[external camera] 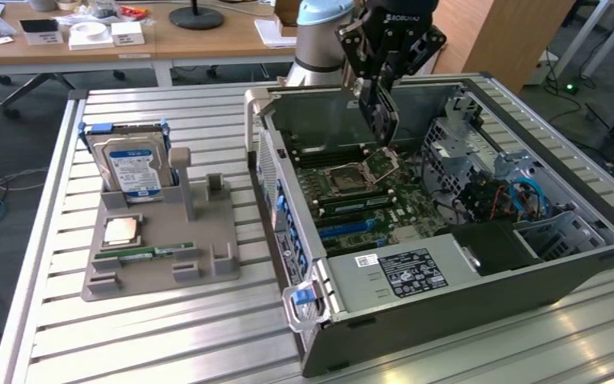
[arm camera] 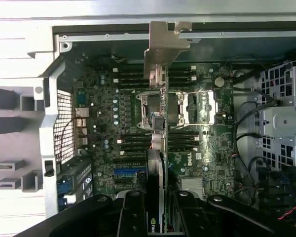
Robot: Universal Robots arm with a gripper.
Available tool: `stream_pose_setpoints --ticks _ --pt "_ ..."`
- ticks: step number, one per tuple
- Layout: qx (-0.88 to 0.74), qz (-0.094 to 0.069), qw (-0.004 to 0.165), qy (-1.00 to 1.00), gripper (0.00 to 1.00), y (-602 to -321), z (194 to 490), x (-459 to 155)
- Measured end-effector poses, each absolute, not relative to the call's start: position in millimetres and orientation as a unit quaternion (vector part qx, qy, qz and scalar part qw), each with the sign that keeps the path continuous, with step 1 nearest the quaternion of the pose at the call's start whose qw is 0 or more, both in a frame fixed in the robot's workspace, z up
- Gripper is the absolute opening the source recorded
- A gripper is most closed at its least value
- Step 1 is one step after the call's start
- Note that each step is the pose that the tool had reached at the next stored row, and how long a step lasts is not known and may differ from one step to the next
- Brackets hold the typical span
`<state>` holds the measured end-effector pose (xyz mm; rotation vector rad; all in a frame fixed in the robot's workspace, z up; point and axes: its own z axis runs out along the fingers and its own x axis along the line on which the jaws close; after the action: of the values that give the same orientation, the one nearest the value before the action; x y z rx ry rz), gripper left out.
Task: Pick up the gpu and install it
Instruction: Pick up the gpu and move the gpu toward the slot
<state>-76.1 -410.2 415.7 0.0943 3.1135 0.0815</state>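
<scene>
The gpu [external camera: 379,120] is clamped edge-on between the fingers [arm camera: 133,215] of the gripper [external camera: 376,80], hanging below them over the open computer case [external camera: 435,288]. Thin, stiff and light, I'd judge — but fragile, best pinched on the board's bare edges. Its long axis runs roughly level, sideways from the fingertips — silver bracket [arm camera: 164,47] farthest out, pointing toward the case's far wall.

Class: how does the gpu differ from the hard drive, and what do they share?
The gpu is thin, dark; the hard drive is thicker, silver, blue-labelled. The gripper holds the gpu over the open case; the hard drive sits in a grey stand. Both are upright.
</scene>
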Motion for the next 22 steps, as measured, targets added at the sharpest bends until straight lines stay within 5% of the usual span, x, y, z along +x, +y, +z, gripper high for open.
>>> stream_pose_setpoints --ticks 22 --pt "0.03 0.026 0.013 0.999 0.26 -410 415 -59"
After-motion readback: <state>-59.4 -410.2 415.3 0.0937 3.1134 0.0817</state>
